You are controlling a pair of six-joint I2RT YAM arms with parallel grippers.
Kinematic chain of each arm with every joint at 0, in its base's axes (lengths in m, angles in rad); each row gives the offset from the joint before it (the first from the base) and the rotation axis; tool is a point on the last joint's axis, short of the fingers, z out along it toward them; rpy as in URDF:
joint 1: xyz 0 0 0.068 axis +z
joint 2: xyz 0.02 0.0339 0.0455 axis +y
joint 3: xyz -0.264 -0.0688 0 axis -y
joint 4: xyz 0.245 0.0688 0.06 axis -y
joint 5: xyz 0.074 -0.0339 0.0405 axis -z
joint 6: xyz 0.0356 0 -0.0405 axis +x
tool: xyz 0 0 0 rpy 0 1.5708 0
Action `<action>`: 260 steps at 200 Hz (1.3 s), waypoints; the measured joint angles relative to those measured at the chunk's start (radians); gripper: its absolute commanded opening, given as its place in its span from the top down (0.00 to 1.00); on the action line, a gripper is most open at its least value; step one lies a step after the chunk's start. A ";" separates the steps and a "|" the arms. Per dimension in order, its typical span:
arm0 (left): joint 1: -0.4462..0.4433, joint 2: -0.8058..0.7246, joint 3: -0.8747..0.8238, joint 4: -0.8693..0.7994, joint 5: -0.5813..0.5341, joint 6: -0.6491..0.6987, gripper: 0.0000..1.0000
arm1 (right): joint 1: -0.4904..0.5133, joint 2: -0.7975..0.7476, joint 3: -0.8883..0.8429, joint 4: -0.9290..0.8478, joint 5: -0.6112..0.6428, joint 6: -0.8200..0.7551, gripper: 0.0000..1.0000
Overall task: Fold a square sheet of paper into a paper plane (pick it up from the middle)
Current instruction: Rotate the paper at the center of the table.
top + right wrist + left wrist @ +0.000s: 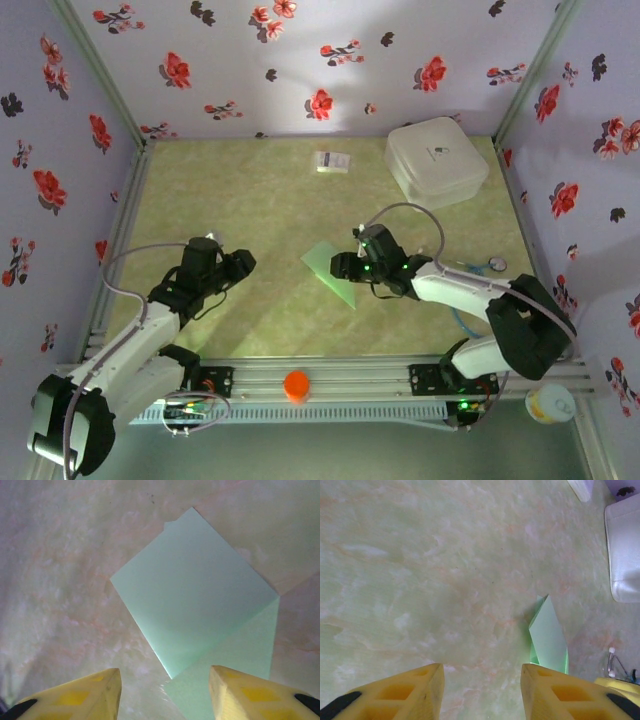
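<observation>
both open, empty: left hand point(481, 669), right hand point(165, 672) above paper point(195, 595).

The left arm point(150, 325) stretches forward, its left gripper point(481, 680) pointing down with jaws parted. The right arm point(455, 285) bends inward, its right gripper point(165, 680) likewise parted, apparently hovering low.
</observation>
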 measured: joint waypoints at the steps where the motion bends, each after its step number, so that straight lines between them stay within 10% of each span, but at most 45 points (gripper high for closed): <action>1: 0.000 0.000 0.000 0.000 0.001 0.000 0.58 | 0.000 0.001 0.000 0.001 -0.001 0.002 0.54; 63: 0.000 0.002 -0.004 0.026 0.074 -0.002 0.69 | -0.010 0.067 -0.046 0.117 -0.076 0.137 0.72; 187: 0.000 0.106 -0.005 0.105 0.151 0.024 0.74 | -0.011 0.175 -0.095 0.205 -0.097 0.274 0.75; 260: 0.000 0.114 -0.005 0.121 0.179 0.020 0.74 | 0.070 0.228 -0.182 0.502 0.037 0.607 0.79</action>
